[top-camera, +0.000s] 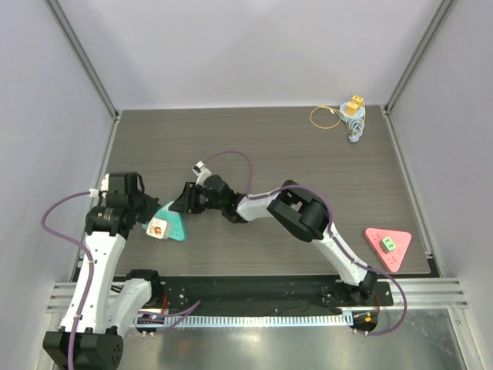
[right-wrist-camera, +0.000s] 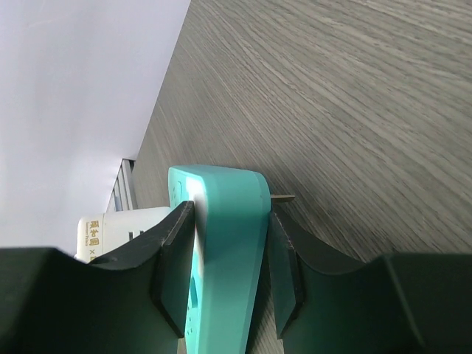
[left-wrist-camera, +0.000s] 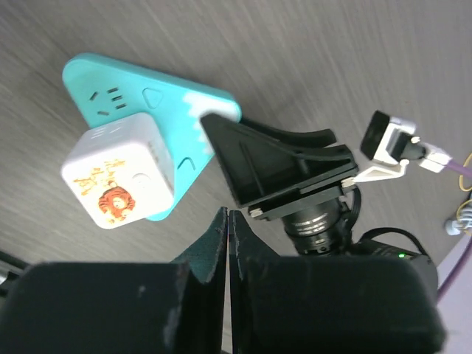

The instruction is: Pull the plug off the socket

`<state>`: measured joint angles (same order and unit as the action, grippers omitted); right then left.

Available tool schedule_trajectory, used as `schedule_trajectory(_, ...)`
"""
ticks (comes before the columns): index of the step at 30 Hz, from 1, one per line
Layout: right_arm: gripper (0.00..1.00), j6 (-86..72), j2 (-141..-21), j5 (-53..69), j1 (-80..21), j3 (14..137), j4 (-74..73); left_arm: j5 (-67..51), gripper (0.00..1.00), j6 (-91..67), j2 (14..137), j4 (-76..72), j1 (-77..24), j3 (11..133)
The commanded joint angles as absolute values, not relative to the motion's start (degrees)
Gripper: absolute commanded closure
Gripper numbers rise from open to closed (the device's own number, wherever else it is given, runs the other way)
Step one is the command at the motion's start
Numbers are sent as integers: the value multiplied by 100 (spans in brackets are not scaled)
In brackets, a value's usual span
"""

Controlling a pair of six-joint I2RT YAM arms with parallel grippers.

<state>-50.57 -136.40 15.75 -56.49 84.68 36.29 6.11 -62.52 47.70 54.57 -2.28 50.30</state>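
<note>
We see a table (top-camera: 293, 154) with a dark grey wood-grain top. It is closed in on three sides by plain pale walls: a back wall (top-camera: 254, 46), a left wall (top-camera: 38, 116) and a right wall (top-camera: 462, 169). Slanting metal posts (top-camera: 81, 54) run up the two far corners. Along the table's near edge we find a ribbed metal rail (top-camera: 431, 291), and nearer still a strip of brushed metal sheet (top-camera: 308, 347). The light is soft and even, and we make out only faint shadows on the wood.

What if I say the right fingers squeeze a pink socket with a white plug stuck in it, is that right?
Not pink. The right wrist view shows the right fingers squeezing a teal socket, with a white plug stuck in it.
</note>
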Motion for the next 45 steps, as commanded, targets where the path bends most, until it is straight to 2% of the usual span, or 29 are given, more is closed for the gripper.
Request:
schedule_trajectory(1, 99, -4517, -13658, 1221, -5651, 8411, 2987, 475, 100, -6109, 4712, 5291, -246, 5063)
schedule_trajectory(5, 99, -4579, -13676, 1309, -5625, 8402, 3050, 684, 100, -5837, 4404, 5685, -246, 5018)
schedule_trajectory(7, 99, -4588, -13693, 1345, -5616, 8411, 3067, 799, 58, -5783, 4272, 6097, -246, 5089)
schedule_trajectory(8, 99, -4597, -13693, 1353, -5616, 8420, 3067, 965, 40, -5809, 4158, 6239, -246, 5202)
schedule_trajectory(9, 99, -4588, -13702, 1362, -5616, 8420, 3067, 1028, 13, -5827, 4105, 6493, -246, 5255)
schedule_trajectory(10, 99, -4579, -13711, 1362, -5616, 8437, 3067, 1063, 7, -5818, 4070, 6591, -255, 5308)
schedule_trajectory(13, 99, -4544, -13720, 1310, -5616, 8446, 3006, 1002, 0, -5888, 4017, 6829, -246, 5353)
schedule_trajectory(19, 99, -4500, -13711, 1292, -5625, 8429, 2979, 668, 0, -6362, 4376, 6627, -255, 4642)
schedule_trajectory(32, 99, -4395, -13588, 1283, -5616, 8323, 3023, 905, 0, -6697, 5554, 5459, -246, 4158)
schedule_trajectory(37, 99, -4368, -13588, 1266, -5625, 8323, 3023, 782, 7, -6803, 5730, 5010, -246, 3911)
schedule_trajectory(38, 99, -4359, -13605, 1266, -5634, 8323, 3032, 721, 10, -6794, 5739, 4949, -237, 3876)
schedule_trajectory(40, 99, -4351, -13614, 1274, -5625, 8314, 3093, 659, 26, -6636, 5696, 4729, -237, 3850)
schedule_trajectory(42, 99, -4342, -13614, 1283, -5634, 8288, 3164, 633, 49, -6574, 5538, 4615, -237, 3815)
schedule_trajectory(44, 99, -4333, -13606, 1292, -5625, 8279, 3181, 642, 60, -6504, 5389, 4570, -229, 3788)
schedule_trajectory(45, 99, -4316, -13605, 1292, -5625, 8279, 3199, 624, 75, -6478, 5248, 4536, -220, 3771)
